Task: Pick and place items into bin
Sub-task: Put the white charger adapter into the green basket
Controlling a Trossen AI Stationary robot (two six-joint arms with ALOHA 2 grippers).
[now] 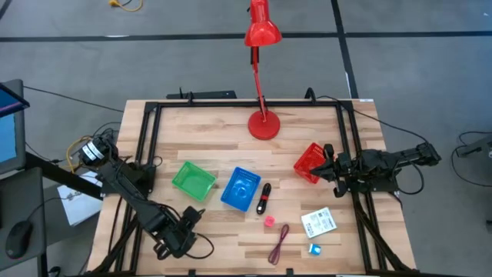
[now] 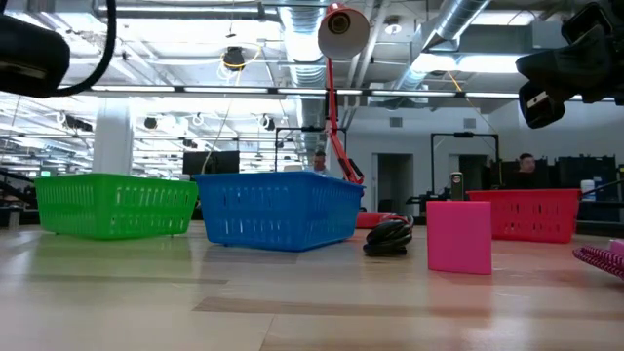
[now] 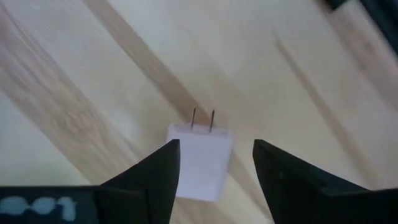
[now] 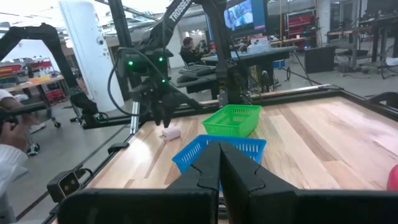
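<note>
A white two-prong plug adapter (image 3: 200, 160) lies flat on the wooden table near the front left; it also shows in the right wrist view (image 4: 170, 133). My left gripper (image 3: 214, 171) is open and hovers just above it, one finger on each side. My right gripper (image 4: 218, 163) is shut and empty, by the red bin (image 1: 310, 162). On the table lie the black-and-red coiled cable (image 1: 264, 198), the pink cube (image 1: 270, 221), the dark red cord (image 1: 278, 245), the white packet (image 1: 318, 223) and the tiny blue-white piece (image 1: 314, 248).
A green bin (image 1: 192, 181) and a blue bin (image 1: 241, 188) stand mid-table. A tall red desk lamp (image 1: 264, 123) stands at the far middle. A black frame (image 1: 146, 131) runs round the table's edges. People show in the room beyond.
</note>
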